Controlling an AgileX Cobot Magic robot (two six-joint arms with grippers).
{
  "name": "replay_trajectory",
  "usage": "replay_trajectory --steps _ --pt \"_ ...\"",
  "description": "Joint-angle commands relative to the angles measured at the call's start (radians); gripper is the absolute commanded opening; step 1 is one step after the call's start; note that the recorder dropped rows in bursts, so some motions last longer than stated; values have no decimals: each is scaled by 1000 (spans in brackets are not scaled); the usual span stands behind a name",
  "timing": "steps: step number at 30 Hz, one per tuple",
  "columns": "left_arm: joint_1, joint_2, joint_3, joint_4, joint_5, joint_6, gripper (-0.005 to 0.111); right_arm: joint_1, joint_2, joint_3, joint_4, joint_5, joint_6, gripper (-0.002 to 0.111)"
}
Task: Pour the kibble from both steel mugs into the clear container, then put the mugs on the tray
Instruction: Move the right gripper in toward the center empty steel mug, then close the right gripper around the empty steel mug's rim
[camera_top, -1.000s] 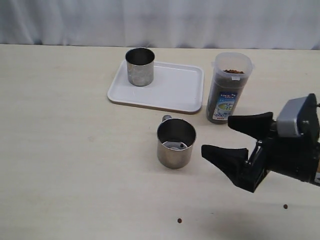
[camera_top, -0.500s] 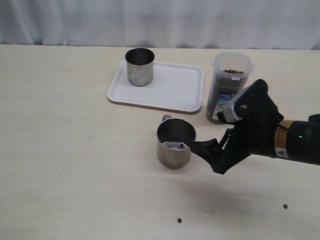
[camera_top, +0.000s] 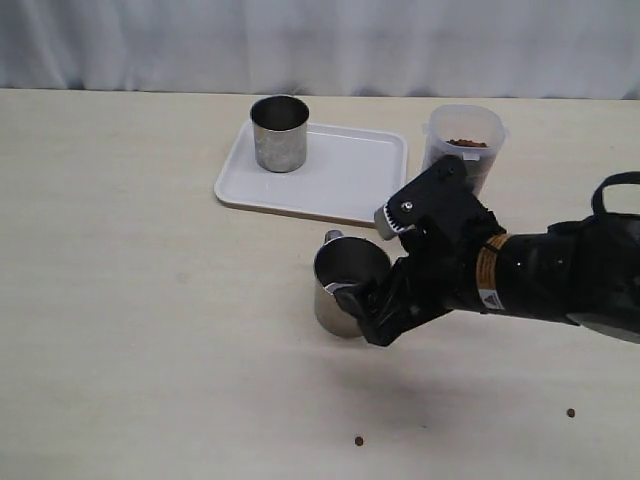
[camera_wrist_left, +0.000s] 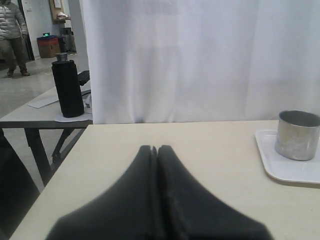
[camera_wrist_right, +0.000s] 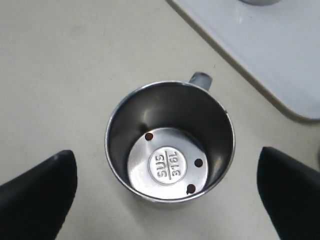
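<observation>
Pale tabletop (camera_top: 150, 300): right gripper (camera_wrist_right: 166, 160) spread wide, near-empty steel mug (camera_wrist_right: 125, 135) between its fingers, untouched; an off-centre squeeze could tip it; left gripper (camera_wrist_left: 154, 150) clenched, empty.

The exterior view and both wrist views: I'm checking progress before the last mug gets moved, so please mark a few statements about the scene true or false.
1. One steel mug stands upright on the tray. True.
2. The second mug, on the table, is completely empty. False: three pellets of kibble lie on its bottom.
3. The right gripper is shut on the second mug. False: it is open, one finger on each side, not touching it.
4. The left gripper is shut and holds nothing. True.
5. The clear container stands on the tray. False: it stands on the table beside the tray.
</observation>
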Motion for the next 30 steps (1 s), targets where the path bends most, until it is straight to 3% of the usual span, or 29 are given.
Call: replay_trajectory --steps 1,25,27,30 --pt "-5 -4 3 1 -2 -6 0 3 60 -23 37 3 4 110" --pt "-5 -4 3 1 -2 -6 0 3 303 -191 36 6 -2 110" --pt "-5 -4 3 1 -5 -6 0 3 305 -191 36 6 -2 107" --pt "-5 -4 3 1 -3 -6 0 3 305 -191 36 6 1 89"
